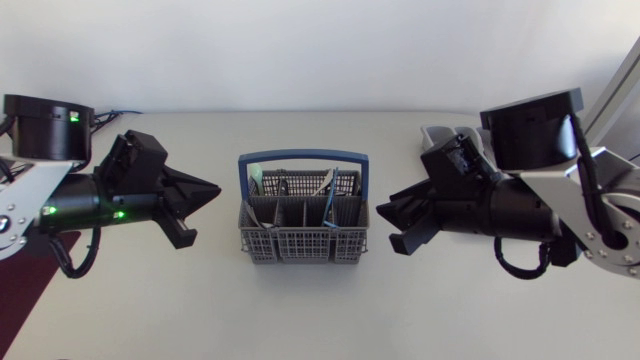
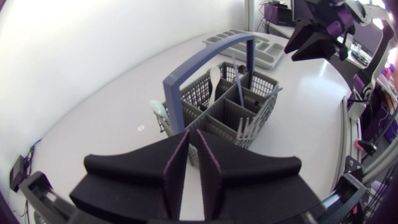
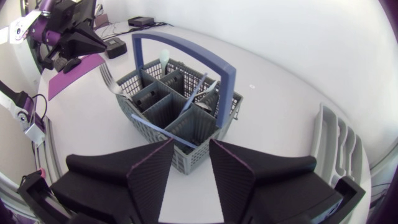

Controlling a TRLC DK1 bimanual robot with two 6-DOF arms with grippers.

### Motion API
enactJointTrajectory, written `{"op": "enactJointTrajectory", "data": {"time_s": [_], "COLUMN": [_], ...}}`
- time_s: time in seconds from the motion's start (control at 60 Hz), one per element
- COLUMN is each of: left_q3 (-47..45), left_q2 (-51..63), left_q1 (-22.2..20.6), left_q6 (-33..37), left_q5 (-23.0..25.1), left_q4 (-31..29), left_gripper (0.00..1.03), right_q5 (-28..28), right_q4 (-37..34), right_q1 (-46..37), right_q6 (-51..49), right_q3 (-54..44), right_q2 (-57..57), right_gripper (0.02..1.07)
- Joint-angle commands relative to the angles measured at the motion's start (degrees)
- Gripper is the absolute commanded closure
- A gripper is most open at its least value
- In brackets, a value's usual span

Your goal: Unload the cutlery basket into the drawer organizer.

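Basket (image 1: 304, 215) upright; left claw (image 1: 212, 189) closed; right claw (image 1: 386, 227) parted

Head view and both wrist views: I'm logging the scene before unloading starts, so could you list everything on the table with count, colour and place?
cutlery basket: one, grey mesh with a blue handle, mid-table between the two grippers
cutlery: several pieces, exact count unclear; pale, silver and blue-handled, standing in the basket's compartments
drawer organizer: one, grey, at the table's right side, behind the right arm
mat: one, dark red, at the table's left edge under the left arm
table: one, white
left gripper: one, black, left of the basket, fingers together, empty
right gripper: one, black, right of the basket, fingers apart, empty
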Motion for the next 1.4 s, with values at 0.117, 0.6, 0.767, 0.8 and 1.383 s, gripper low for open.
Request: {"op": "enactJointTrajectory", "data": {"time_s": [0.117, 0.6, 0.767, 0.8, 1.383], "left_q3": [-2.81, -9.05, -10.63, -10.89, -12.12], "left_q2": [-9.51, -16.37, -16.89, -16.89, -17.25], "left_q1": [-4.49, -8.10, -7.92, -7.92, -8.10], "left_q6": [1.36, 1.62, 2.41, 2.41, 2.41], "left_q5": [-1.60, -4.68, -4.76, -4.76, -4.76], "left_q4": [-3.35, -2.29, -1.33, -1.15, -0.01], "left_gripper": [0.71, 0.58, 0.56, 0.56, 0.56], "right_q5": [2.58, 11.98, 13.03, 13.21, 13.91], "right_q4": [0.01, 20.93, 24.88, 25.32, 26.90], "right_q1": [6.45, 15.07, 15.24, 15.24, 16.21], "right_q6": [-2.53, -15.01, -16.33, -16.51, -16.77], "right_q3": [-3.36, -7.93, -8.10, -8.01, -5.20], "right_q2": [-2.10, 9.59, 12.32, 12.67, 15.13], "right_gripper": [0.41, 0.33, 0.34, 0.34, 0.83]}}
